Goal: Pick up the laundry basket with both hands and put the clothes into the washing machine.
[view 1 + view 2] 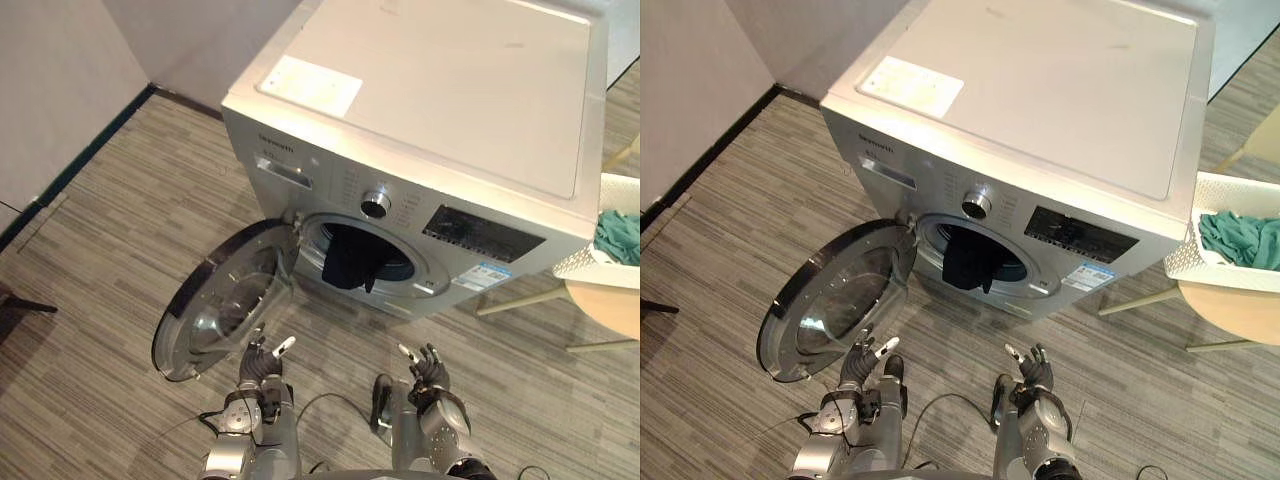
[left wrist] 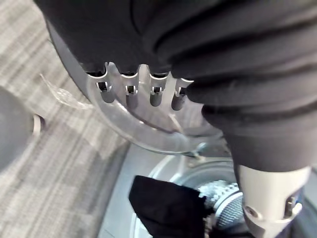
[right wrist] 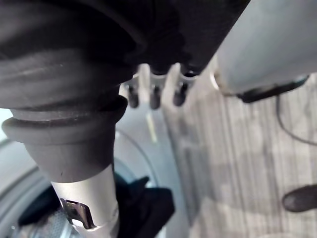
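Presently, the white laundry basket (image 1: 1188,262) sits on a pale round table (image 1: 1230,312) just right of the washing machine (image 1: 440,90), well apart from both hands. Teal clothes (image 1: 1243,238) lie inside it. A dark garment (image 1: 350,258) hangs out of the drum opening. The round door (image 1: 225,300) stands swung open to the left. A white label (image 1: 310,85) is stuck on the machine's top and a blue-and-white sticker (image 1: 487,275) on its front; the print on both is too small to make out. The left hand (image 1: 262,360) and right hand (image 1: 428,372) are low before the machine, fingers loosely spread, holding nothing.
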